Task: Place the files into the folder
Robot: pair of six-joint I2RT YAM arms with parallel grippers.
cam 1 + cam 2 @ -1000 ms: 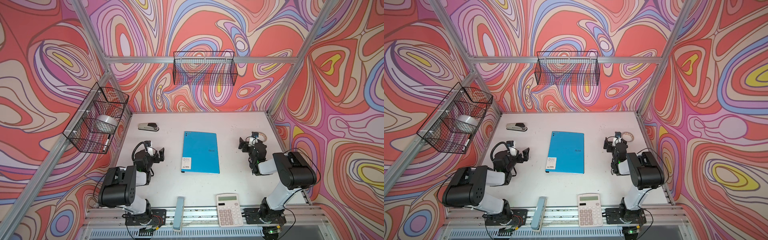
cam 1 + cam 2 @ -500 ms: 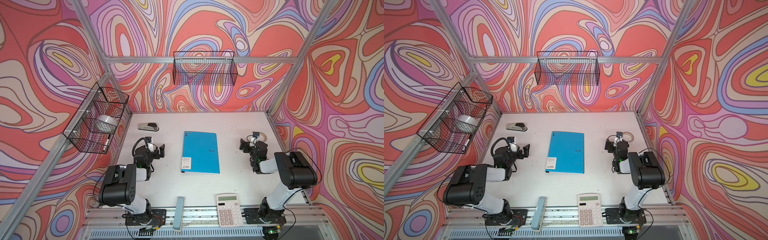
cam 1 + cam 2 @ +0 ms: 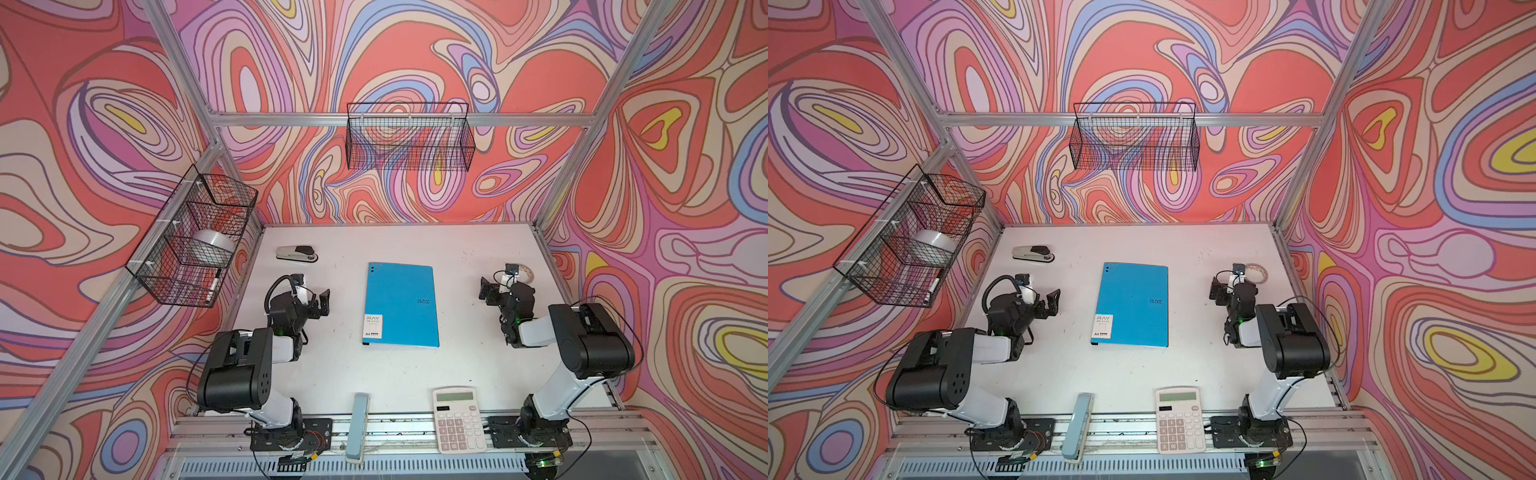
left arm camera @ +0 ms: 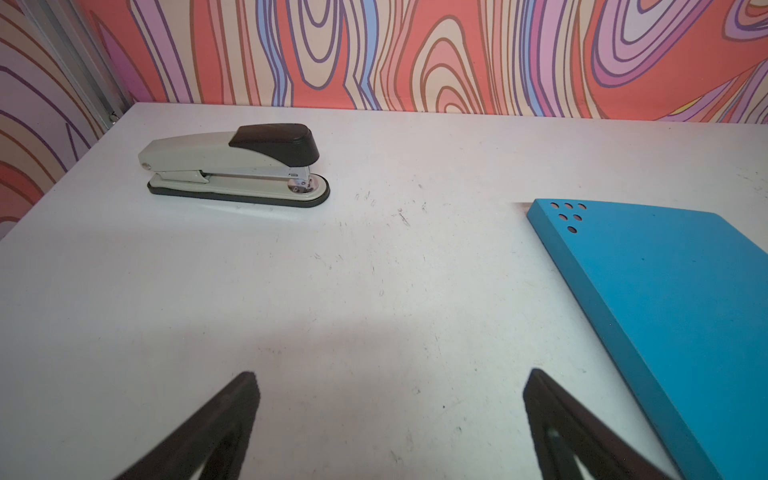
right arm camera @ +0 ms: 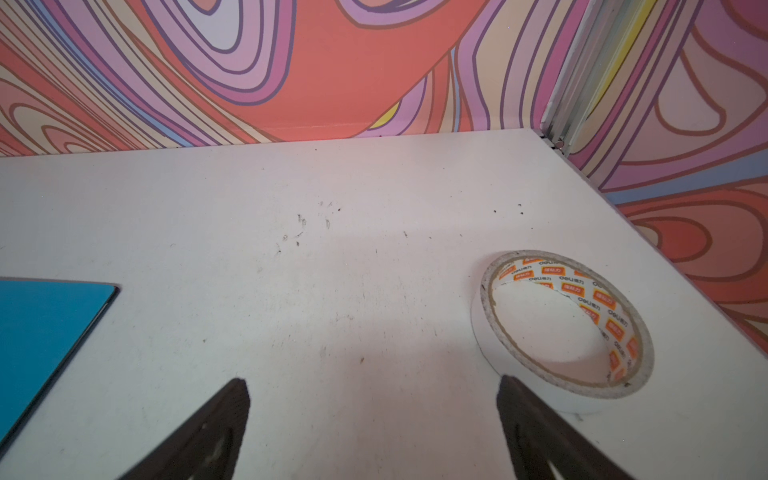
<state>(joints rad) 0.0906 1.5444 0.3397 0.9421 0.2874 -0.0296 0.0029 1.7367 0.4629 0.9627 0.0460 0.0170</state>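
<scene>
Mid-table the folder (image 3: 399, 305) lies shut and flat, no files visible anywhere. Either side, left gripper (image 4: 391, 374) and right gripper (image 5: 372, 380) are spread wide, empty. Risk imo: fingertips skid and shove the folder instead of opening it.

Closed folder (image 3: 401, 305) lies flat mid-table, the one broad, low obstacle. Bare table (image 3: 457, 257) runs along both its long sides, between it and each arm. Far left: stapler (image 3: 297, 253), well apart from the folder, with an open passage between them. Ahead of the left gripper (image 4: 390, 374), jaws spread, is only bare surface. The tape roll (image 5: 561, 328) lies just beside one fingertip of the wide-spread right gripper (image 5: 372, 380), near the right wall; the lane toward the folder is free. Near edge: calculator (image 3: 458, 419) and grey bar (image 3: 359, 428). The left-wall basket (image 3: 195, 241) and back-wall basket (image 3: 409, 141) hang above table level.
</scene>
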